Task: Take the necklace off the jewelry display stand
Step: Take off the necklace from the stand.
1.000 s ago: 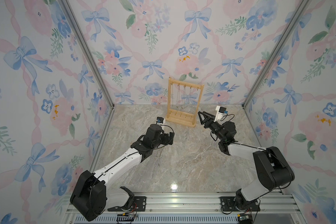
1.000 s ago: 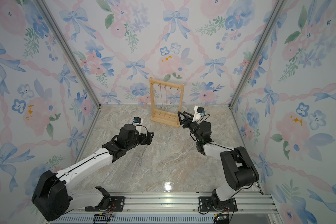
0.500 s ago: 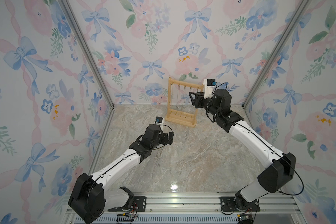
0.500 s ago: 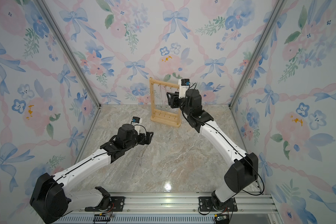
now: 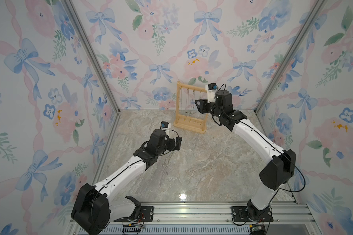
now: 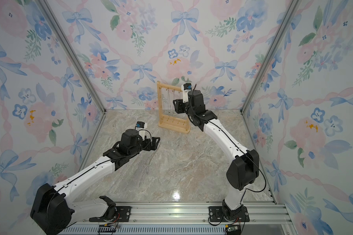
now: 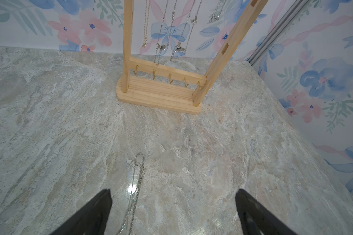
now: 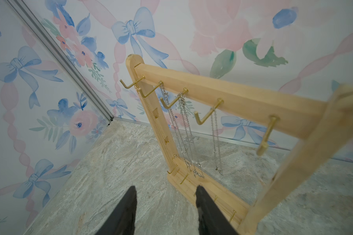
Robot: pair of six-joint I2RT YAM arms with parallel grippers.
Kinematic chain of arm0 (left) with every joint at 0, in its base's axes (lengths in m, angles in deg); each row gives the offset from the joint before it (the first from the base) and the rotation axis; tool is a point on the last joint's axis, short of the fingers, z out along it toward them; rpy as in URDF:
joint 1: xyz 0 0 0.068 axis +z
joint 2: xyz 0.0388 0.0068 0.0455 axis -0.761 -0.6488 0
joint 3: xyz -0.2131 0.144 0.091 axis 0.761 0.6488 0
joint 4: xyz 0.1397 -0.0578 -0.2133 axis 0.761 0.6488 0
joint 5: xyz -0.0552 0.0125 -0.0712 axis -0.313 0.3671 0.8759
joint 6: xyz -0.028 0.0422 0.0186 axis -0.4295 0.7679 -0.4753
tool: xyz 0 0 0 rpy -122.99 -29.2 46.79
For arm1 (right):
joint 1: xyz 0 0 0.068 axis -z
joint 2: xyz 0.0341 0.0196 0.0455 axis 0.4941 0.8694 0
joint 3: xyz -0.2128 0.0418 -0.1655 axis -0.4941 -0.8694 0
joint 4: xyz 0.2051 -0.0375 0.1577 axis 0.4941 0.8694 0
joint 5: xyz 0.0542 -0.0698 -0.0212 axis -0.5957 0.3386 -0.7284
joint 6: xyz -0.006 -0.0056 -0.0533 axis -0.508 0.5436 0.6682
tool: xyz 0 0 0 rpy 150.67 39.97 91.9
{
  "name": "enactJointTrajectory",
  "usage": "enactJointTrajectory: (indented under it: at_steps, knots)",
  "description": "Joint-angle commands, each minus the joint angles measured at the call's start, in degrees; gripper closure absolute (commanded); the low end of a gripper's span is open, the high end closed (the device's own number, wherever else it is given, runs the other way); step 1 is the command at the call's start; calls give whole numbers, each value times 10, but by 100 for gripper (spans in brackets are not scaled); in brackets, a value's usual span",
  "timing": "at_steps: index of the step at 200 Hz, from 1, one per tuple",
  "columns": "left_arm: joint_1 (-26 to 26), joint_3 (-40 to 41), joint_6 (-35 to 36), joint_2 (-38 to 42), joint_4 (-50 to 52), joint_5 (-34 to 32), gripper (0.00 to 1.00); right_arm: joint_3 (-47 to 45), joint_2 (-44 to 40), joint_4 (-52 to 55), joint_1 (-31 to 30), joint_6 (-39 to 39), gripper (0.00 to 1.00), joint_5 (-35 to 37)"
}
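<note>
Read the worktop (image 5: 212,173) as a clock face seen in the top views, with twelve at the back wall. At about ten o'clock the left tool (image 5: 176,143) hangs above the marble. Its jaws are spread as wide as they go, with nothing between them. A loose silver necklace (image 7: 138,173) lies flat on the worktop below it. In a top view it trails from under the tool toward six o'clock, and in the left wrist view it lies between the two fingers, nearer one of them.

At twelve o'clock, close to the back wall, the jewelry display stand (image 5: 178,101) stands upright on its flat base. Four hanging necklaces (image 8: 183,126) drop from the gold hooks on its top bar. A gold one is nearest the nine o'clock post, followed by three silver ones.

The right tool (image 8: 166,187) is raised beside the stand's three o'clock post, on its six o'clock side, and points toward nine o'clock. Its jaws are partly apart and empty, clear of the chains.
</note>
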Motion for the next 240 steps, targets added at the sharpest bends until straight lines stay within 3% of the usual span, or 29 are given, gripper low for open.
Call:
enactJointTrajectory:
  at_steps: [1,71,240]
  knots:
    - [6,5,-12,-6,0,18,2,-33,3,-102,11,3,54,-9]
    - [6,5,-15,-12,0,31,2,-112,35,-298,38,-10,60,1]
    - [6,5,-17,-20,0,41,2,-73,85,-336,44,3,60,5]
